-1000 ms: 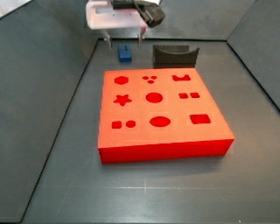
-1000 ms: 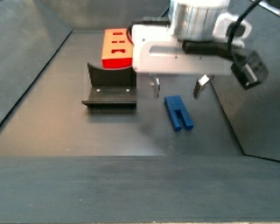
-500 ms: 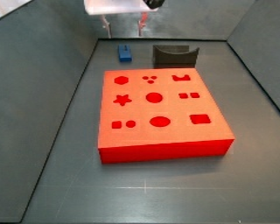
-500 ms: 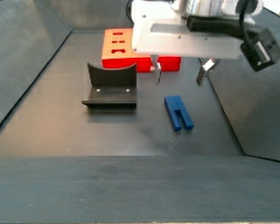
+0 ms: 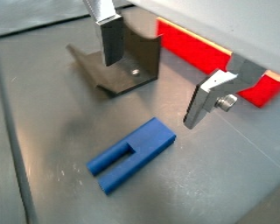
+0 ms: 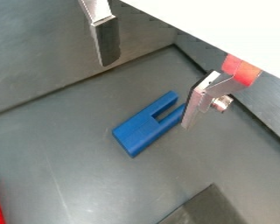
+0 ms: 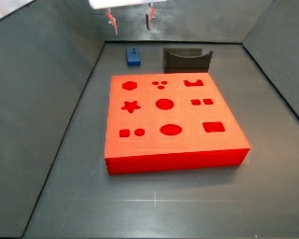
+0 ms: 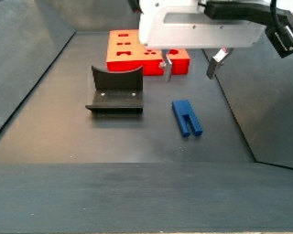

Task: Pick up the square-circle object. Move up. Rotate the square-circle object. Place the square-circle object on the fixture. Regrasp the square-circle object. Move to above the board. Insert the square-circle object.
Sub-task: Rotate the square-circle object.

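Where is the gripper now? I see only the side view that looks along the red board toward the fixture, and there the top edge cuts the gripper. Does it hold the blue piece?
Observer: No. In both wrist views the fingers stand wide apart with nothing between them, so the gripper is open and empty.
Operator: How does it stand against the square-circle object?
Observer: In a side view it hangs above the floor. Its fingertips are clear of the square-circle object, which lies flat on the floor, untouched.
Operator: Can you see the prongs?
Observer: Yes. In a wrist view a slot splits one end of the piece into two prongs.
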Controlling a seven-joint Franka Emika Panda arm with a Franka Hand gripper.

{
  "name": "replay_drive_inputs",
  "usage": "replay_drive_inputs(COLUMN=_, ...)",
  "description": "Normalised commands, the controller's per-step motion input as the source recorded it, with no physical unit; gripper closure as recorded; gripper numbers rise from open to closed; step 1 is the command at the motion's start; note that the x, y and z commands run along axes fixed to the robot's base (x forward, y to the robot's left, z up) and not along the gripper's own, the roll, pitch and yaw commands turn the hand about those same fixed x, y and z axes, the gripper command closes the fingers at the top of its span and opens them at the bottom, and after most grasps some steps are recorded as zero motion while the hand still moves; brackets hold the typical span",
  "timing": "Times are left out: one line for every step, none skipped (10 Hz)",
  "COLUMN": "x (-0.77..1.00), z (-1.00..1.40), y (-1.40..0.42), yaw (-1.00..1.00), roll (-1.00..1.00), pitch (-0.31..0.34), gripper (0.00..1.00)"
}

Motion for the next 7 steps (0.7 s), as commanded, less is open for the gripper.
replay_drive_inputs(x=0.03, z=-0.15, y=0.0, yaw=1.0, roll=0.0, pitch=0.003, gripper=0.0)
replay_drive_inputs(x=0.03, z=-0.08, y=0.0, yaw=1.0, roll=0.0, pitch=0.003, gripper=0.0)
replay_drive_inputs(x=0.02, z=-0.05, y=-0.01, yaw=1.0, roll=0.0, pitch=0.003, gripper=0.0)
replay_drive_inputs(x=0.02, z=-0.05, y=-0.01, yaw=1.0, roll=0.0, pitch=0.004, gripper=0.0)
replay_drive_inputs(x=0.02, z=-0.05, y=-0.01, yaw=1.0, roll=0.0, pitch=0.004, gripper=0.0)
replay_drive_inputs(x=0.02, z=-0.04, y=-0.01, yaw=1.0, roll=0.0, pitch=0.004, gripper=0.0)
replay_drive_inputs(x=0.02, z=-0.04, y=-0.01, yaw=1.0, roll=0.0, pitch=0.004, gripper=0.0)
